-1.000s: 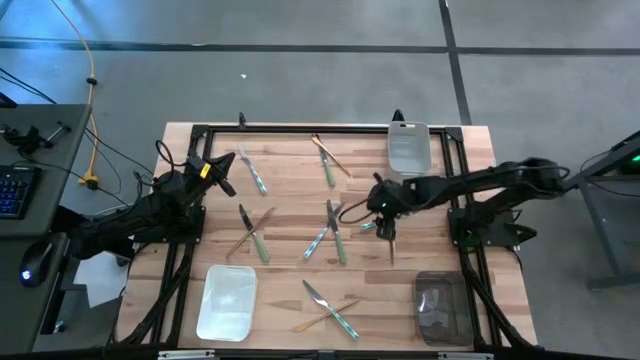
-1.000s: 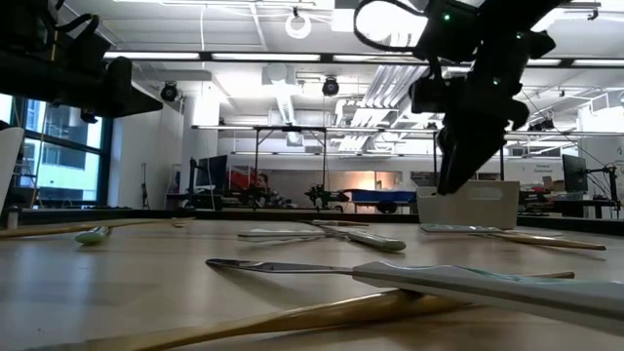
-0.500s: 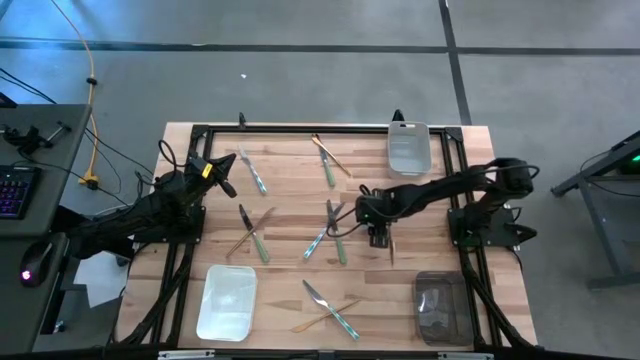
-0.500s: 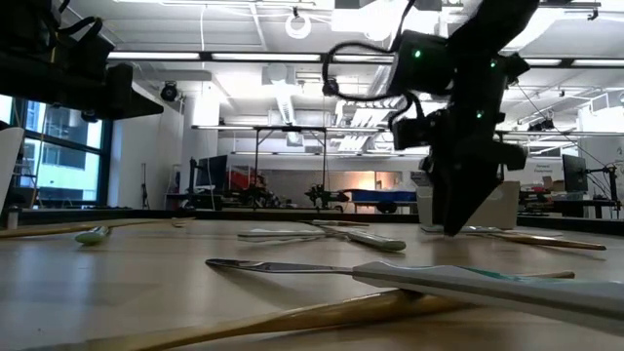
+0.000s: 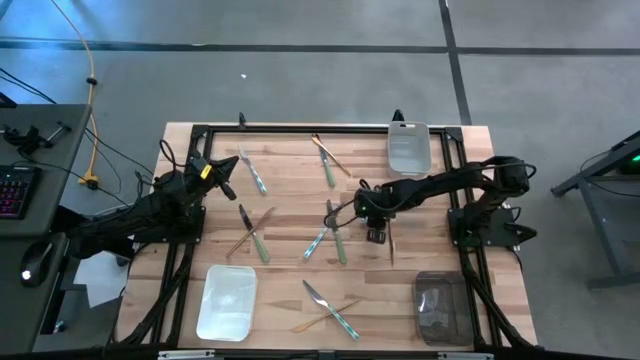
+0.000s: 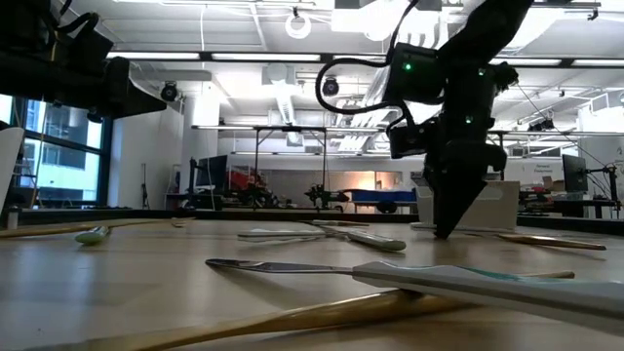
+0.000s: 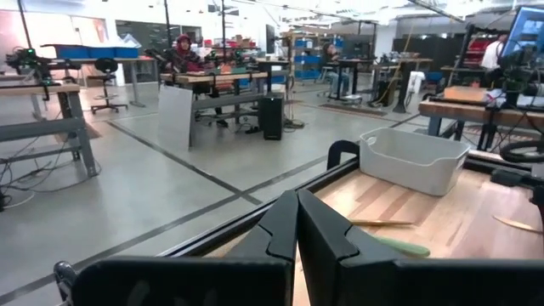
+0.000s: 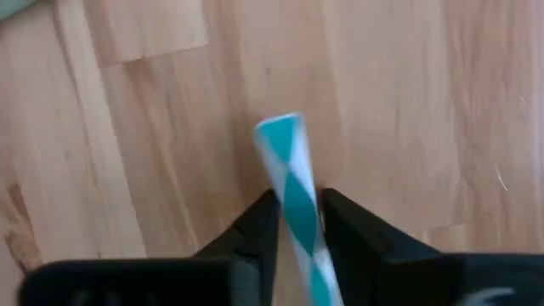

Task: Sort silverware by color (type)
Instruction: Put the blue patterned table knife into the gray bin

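The silverware lies scattered on the wooden table (image 5: 290, 205): pale-green (image 5: 328, 172), light-blue (image 5: 318, 241) and gold (image 5: 330, 155) pieces, some crossed over one another. My right gripper (image 5: 374, 232) stands at mid-table, fingers pointing down, shut on a light-blue handle (image 8: 287, 161). The rest of that piece is hidden under the gripper. In the low view the right gripper's tips (image 6: 444, 230) reach the tabletop. My left gripper (image 5: 226, 172) waits at the far left, shut and holding nothing (image 7: 297, 225). My right gripper pinches the light-blue handle (image 8: 297, 208) between its two fingers (image 8: 255, 231), a short way back from the handle's free end (image 8: 279, 132), which sticks out past the fingertips. The fingers come from above, pointing down, and lie across the handle. The tips are at table level.
A clear tray (image 5: 408, 150) stands at the far right, a white tray (image 5: 227, 302) at the near left and a dark see-through tray (image 5: 440, 306) at the near right. A gold piece (image 5: 392, 246) lies just right of my right gripper, pale-green and blue pieces (image 5: 338, 240) just left.
My right gripper has come down from above the table until its tips reach the tabletop, shifting a little toward the table's left edge. It now has the light-blue handle between its fingers.
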Robot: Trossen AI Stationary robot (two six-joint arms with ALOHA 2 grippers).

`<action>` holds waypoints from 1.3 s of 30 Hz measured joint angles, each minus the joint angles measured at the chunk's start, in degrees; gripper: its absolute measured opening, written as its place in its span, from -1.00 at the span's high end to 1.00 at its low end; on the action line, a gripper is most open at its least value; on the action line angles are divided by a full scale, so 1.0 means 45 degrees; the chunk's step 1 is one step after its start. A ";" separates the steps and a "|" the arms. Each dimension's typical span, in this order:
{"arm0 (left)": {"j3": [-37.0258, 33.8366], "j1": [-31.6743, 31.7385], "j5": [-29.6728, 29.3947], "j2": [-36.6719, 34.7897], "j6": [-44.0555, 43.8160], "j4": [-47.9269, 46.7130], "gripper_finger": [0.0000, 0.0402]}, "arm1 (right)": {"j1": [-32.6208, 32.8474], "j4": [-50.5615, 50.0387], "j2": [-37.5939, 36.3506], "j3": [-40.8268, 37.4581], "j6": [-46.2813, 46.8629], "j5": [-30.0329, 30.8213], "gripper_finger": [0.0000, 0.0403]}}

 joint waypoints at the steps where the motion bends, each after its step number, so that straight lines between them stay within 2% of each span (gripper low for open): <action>1: 0.0000 0.0000 0.0022 0.0000 0.0067 0.0003 1.00 | -0.0105 -0.0026 0.0008 0.0063 0.0044 -0.0292 0.76; 5: 0.0000 0.0000 0.0045 0.0000 0.0128 -0.0001 1.00 | -0.0509 -0.0278 0.0173 0.1019 -0.0129 -0.1369 0.94; 10: 0.0000 0.0002 -0.0012 0.0000 0.0313 -0.0005 1.00 | -0.1448 -0.1316 0.0098 0.3569 -0.1002 -0.1945 0.88; 14: 0.0000 0.0005 -0.0023 0.0000 0.0280 -0.0010 1.00 | -0.2825 -0.2928 0.0066 0.6114 -0.1834 -0.1775 0.92; 20: 0.0000 0.0005 -0.0028 0.0000 0.0234 -0.0019 1.00 | -0.5796 -0.4416 0.0035 0.8882 -0.2283 -0.0146 0.93; 23: 0.0000 0.0005 -0.0042 0.0000 0.0234 -0.0019 1.00 | -0.7431 -0.4179 0.0037 0.8809 -0.2044 -0.0029 0.92; 28: 0.0000 0.0005 -0.0052 0.0000 0.0230 -0.0019 1.00 | -0.9395 -0.2684 0.0062 0.6990 -0.1418 0.0044 0.92; 31: 0.0000 0.0005 -0.0052 0.0000 0.0230 -0.0019 1.00 | -0.9880 -0.1564 0.0062 0.5998 -0.1028 0.0204 0.92; 39: 0.0000 0.0005 -0.0052 0.0000 0.0393 -0.0015 1.00 | -1.0186 -0.1148 0.0062 0.4388 -0.0264 0.1649 0.92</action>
